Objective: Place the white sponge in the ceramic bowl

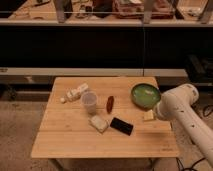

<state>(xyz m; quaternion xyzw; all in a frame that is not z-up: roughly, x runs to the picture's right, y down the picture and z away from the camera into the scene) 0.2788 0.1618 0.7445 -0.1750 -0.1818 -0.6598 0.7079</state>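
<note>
Small off-white rectangular sponge (98,123) lay flat on the pale wooden table (65,140), just beside a black flat slab (122,126) | gripper (149,115) hung low near the round green ceramic bowl (146,95) — sponge apart from it, slab between | gripper's grip — could not be told.

1. Ceramic bowl (145,95): one.
2. White sponge (98,123): one.
3. Plastic cup (89,101): one.
4. White bottle (75,93): one.
5. Black slab (121,126): one.
6. Reddish item (110,103): one.
7. Pale block (148,116): one.
8. Gripper (156,114): one, just front-right of the ceramic bowl.
</note>
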